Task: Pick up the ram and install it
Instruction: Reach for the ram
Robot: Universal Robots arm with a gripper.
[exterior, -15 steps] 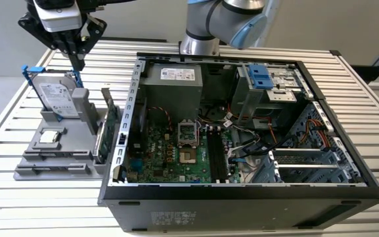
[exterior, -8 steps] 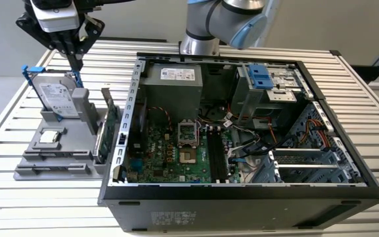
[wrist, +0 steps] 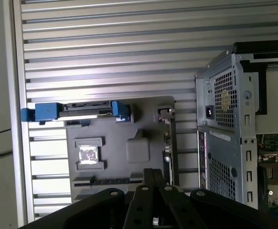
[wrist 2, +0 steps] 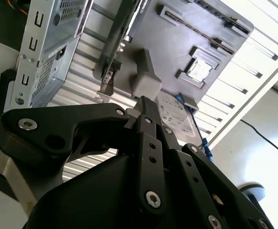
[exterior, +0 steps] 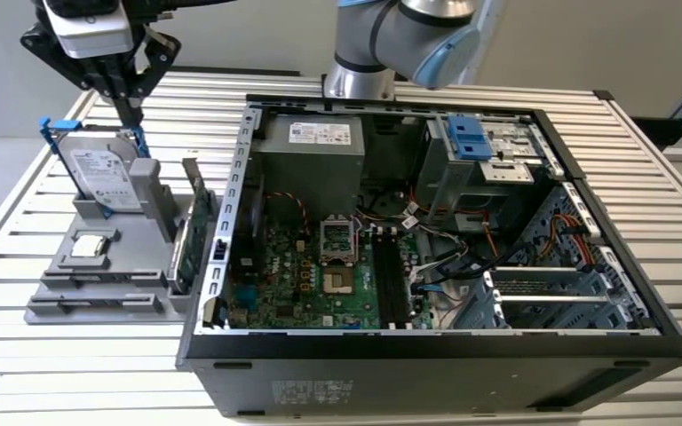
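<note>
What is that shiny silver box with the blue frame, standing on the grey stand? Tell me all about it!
The hard drive is a flat, silvery metal box with a white label on its face. A blue plastic bracket wraps its edges. It stands upright on edge in the grey holder, to the exterior view's left of the open computer case. The gripper hangs just above its top corner.
</note>
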